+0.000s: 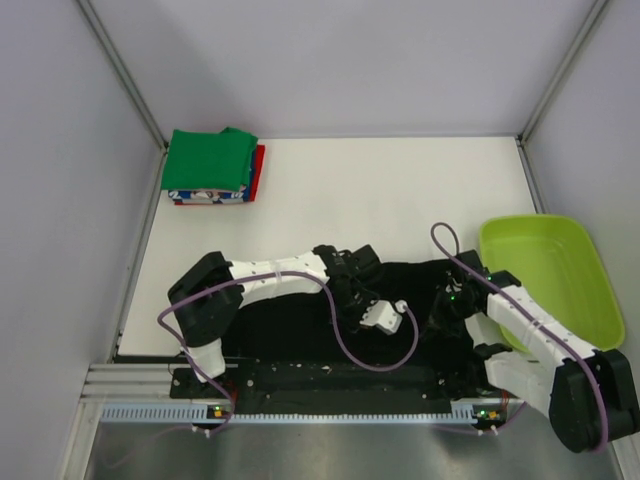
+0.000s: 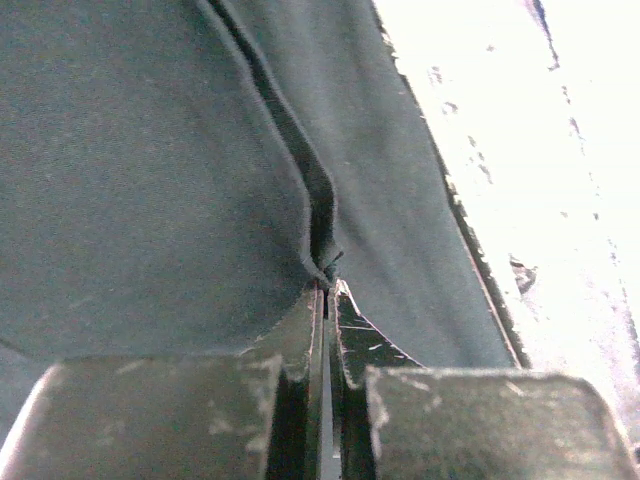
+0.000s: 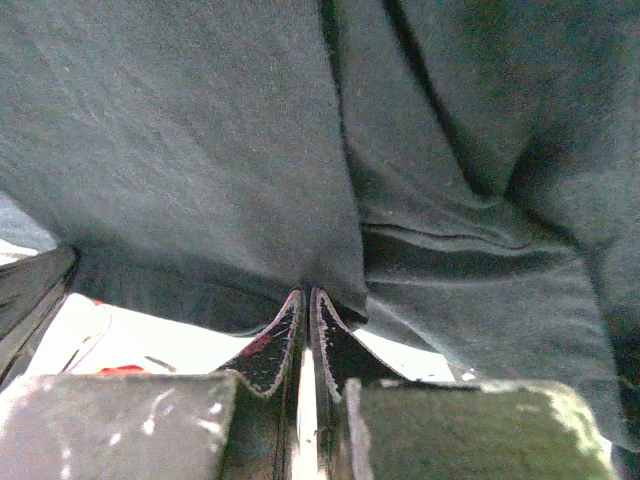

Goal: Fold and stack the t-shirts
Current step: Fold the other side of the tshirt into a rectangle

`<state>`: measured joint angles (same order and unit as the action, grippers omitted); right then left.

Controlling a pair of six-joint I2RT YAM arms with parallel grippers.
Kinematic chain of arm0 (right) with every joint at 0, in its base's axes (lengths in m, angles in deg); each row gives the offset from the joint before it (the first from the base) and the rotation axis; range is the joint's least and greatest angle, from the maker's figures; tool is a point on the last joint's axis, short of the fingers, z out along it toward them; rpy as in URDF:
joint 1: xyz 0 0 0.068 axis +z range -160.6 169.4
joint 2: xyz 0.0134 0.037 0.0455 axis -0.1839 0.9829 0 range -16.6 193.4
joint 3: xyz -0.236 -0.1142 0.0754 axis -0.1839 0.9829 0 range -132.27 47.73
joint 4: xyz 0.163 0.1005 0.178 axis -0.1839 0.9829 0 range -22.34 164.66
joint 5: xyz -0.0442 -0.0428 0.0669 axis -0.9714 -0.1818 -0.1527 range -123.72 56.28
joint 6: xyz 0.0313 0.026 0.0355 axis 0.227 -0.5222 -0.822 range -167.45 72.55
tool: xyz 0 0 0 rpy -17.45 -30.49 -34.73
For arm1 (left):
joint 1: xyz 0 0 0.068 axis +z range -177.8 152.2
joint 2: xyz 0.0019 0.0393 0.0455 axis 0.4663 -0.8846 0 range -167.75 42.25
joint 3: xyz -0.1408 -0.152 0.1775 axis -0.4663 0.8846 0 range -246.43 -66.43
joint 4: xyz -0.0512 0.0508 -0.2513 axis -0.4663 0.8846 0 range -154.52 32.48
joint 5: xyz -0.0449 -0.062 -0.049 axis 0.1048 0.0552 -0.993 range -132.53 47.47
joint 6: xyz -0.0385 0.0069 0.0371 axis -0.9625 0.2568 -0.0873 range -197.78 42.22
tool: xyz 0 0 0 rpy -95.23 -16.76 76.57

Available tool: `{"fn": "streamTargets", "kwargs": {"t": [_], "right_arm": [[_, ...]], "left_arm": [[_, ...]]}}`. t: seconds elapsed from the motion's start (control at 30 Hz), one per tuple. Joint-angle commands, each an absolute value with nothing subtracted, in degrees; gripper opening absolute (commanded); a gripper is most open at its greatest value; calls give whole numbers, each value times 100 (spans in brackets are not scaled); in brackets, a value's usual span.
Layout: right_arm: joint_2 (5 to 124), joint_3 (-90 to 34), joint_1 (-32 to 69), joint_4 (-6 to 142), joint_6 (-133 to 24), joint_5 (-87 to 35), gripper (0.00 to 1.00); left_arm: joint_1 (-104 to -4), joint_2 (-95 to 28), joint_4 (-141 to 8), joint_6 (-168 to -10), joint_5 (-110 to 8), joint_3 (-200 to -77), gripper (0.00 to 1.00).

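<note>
A black t-shirt (image 1: 300,335) lies spread at the near middle of the table. My left gripper (image 1: 352,283) is over its far middle part; in the left wrist view the gripper (image 2: 327,285) is shut on a pinched fold of the black cloth (image 2: 150,170). My right gripper (image 1: 447,300) is at the shirt's right side; in the right wrist view the gripper (image 3: 306,292) is shut on an edge of the black cloth (image 3: 200,130), lifted off the white table. A stack of folded shirts, green (image 1: 208,160) on top of red (image 1: 260,170) and blue-white (image 1: 205,197), sits at the far left.
A lime-green plastic tub (image 1: 550,275) stands at the right, beside the right arm. White table (image 1: 400,200) stretches between the black shirt and the back wall. Grey walls close in the left, right and back.
</note>
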<state>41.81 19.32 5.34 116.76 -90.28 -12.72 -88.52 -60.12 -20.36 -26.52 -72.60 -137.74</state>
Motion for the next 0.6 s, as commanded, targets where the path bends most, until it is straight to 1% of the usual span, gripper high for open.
{"fn": "streamTargets", "kwargs": {"t": [0.0,0.13,0.33,0.37,0.4,0.43,0.47,0.5,0.53,0.57], "right_arm": [[3947,2135,530,11811,-9236,-849,0],[3912,2277,680,11855,-9351,-735,0],[3991,2180,768,11881,-9342,-1217,0],[4008,2163,768,11890,-9325,-1262,0],[4000,2145,768,11881,-9307,-1288,8],[4000,2110,768,11890,-9281,-1306,24],[3982,2058,768,11925,-9246,-1315,38],[3965,1961,768,11977,-9228,-1358,47],[3921,1795,768,12117,-9176,-1481,53],[3877,1576,768,12206,-9132,-1638,57]], "left_arm": [[-8888,-5821,-1732,-2399,-7637,-13578,0],[-8818,-5830,-1732,-2329,-7637,-13499,0],[-8765,-5996,-1952,-2390,-7514,-13463,0],[-8765,-6014,-1987,-2408,-7497,-13463,4],[-8774,-6040,-1996,-2399,-7479,-13455,10],[-8774,-6058,-1987,-2399,-7470,-13455,19],[-8765,-6058,-1900,-2364,-7461,-13472,28],[-8774,-6058,-1760,-2303,-7461,-13524,33],[-8765,-6041,-1611,-2242,-7470,-13603,38],[-8774,-6023,-1409,-2171,-7461,-13700,41]]}}
